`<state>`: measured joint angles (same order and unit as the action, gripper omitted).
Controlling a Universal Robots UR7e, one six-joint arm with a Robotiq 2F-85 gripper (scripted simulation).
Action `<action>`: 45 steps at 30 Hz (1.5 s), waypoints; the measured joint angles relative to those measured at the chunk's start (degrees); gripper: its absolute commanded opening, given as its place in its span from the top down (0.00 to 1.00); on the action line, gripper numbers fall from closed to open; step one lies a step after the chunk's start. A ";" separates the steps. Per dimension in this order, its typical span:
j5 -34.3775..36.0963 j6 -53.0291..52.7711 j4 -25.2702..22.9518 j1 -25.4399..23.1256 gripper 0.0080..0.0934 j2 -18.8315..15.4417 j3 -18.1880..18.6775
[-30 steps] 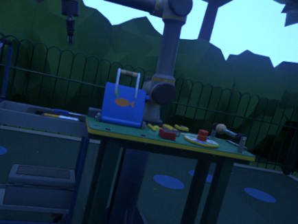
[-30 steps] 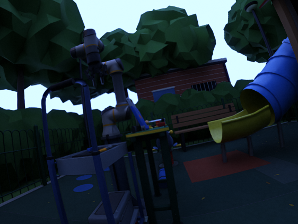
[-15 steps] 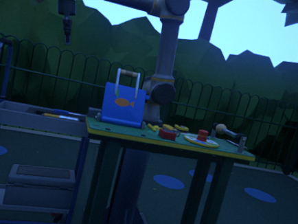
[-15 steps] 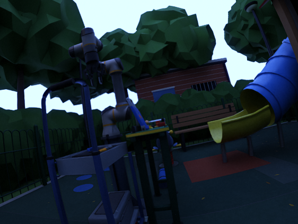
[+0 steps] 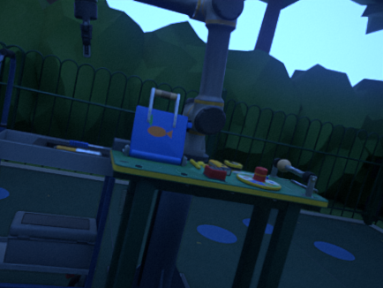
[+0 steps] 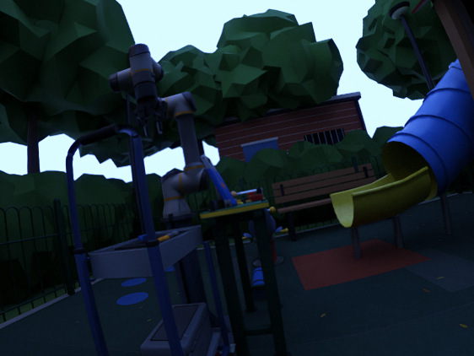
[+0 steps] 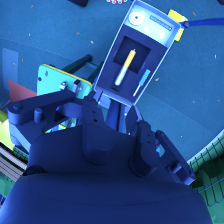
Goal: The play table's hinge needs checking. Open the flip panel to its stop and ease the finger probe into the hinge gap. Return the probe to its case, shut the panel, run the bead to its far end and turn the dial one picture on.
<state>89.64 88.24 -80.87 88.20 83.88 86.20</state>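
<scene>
On the play table (image 5: 212, 179) the blue flip panel (image 5: 158, 134) with an orange fish stands raised, its white handle on top. A red dial knob (image 5: 260, 173) sits on a yellow picture disc, and a bead (image 5: 283, 165) rides a rod at the table's right end. Left of the table a grey tray holds the open case (image 7: 135, 57), where the finger probe (image 7: 124, 67), yellow and grey, lies in its recess beside a small blue tool (image 7: 141, 81). My gripper (image 5: 86, 46) hangs high above the tray, open and empty.
The blue-framed cart (image 6: 139, 249) carries the tray, with a grey box (image 5: 53, 236) on its lower shelf. A railing fence (image 5: 273, 132) runs behind the table. A bench (image 6: 324, 187) and a slide (image 6: 417, 168) stand farther off.
</scene>
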 measured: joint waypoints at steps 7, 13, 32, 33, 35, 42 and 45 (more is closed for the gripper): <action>0.00 0.00 0.00 0.00 0.53 -0.01 0.00; 0.00 0.01 -0.13 0.01 0.53 -0.01 0.09; 0.17 0.85 -13.05 0.87 0.53 -2.68 10.40; 0.19 0.92 -14.22 0.94 0.53 -3.05 11.20; 0.22 1.07 -16.59 1.10 0.53 -3.89 12.75; 0.32 1.57 -24.52 1.61 0.53 -7.34 17.26; 0.35 1.75 -27.35 1.79 0.53 -8.81 18.62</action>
<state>90.00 89.98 -108.22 89.99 75.07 104.83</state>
